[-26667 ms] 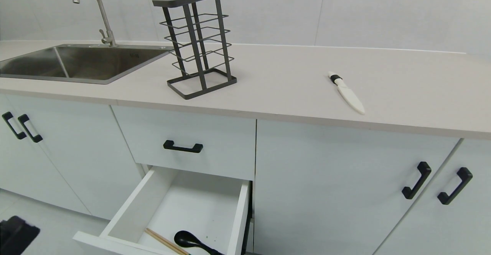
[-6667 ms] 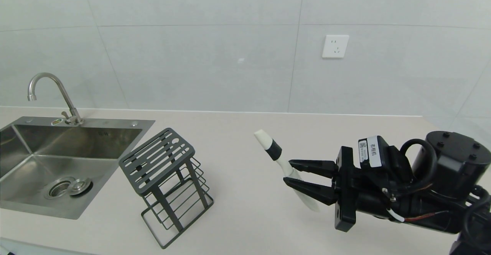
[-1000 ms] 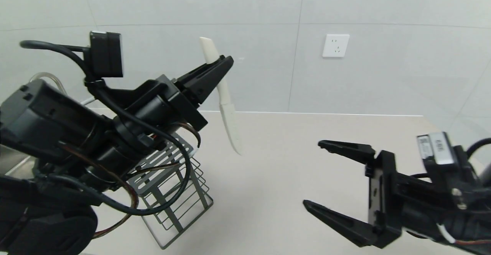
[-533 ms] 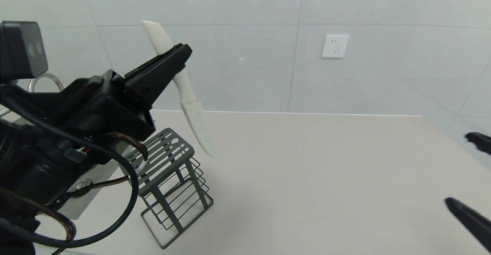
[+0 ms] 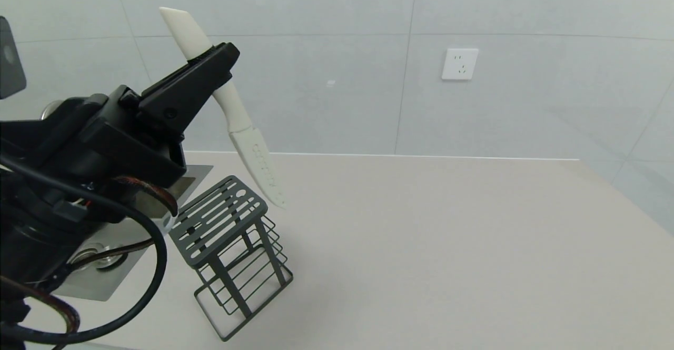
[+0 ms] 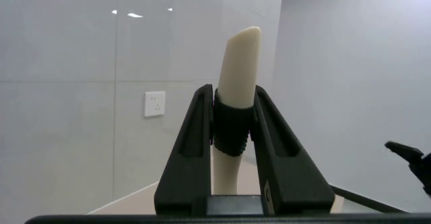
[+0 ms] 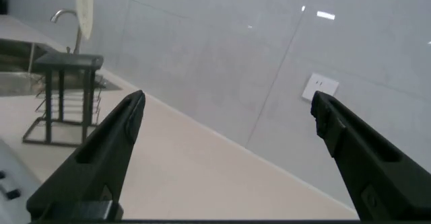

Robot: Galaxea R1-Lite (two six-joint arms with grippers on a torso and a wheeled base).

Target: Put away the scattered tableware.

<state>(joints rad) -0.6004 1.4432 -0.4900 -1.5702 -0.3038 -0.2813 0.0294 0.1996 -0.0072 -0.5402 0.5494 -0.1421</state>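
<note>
While the L hand (image 5: 213,68) pinches the knife (image 5: 239,123) by its handle, the blade hangs tip-down in the air. It's tilted, butt end up and leaning toward the sink (image 5: 192,173) side. From the L wrist view the hand (image 6: 232,116) has both fingers (image 6: 195,136) pressed onto the dark band round the handle, w/ the pale butt of the knife (image 6: 241,56) poking out past the tips.

Knife tip looks to sit above the far edge of the rack (image 5: 226,229), not touching it, though depth is hard to judge from here. Rack is dark wire w/ a slotted top, standing on the worktop (image 5: 447,245) just beside the sink.

R hand (image 7: 227,101) is spread wide w/ nothing in it, up over the worktop and well apart from the rack (image 7: 64,96). Beyond the rack in that view are the tap (image 7: 64,19) and the knife (image 7: 83,5).

Socket (image 5: 459,63) on the wall behind.
</note>
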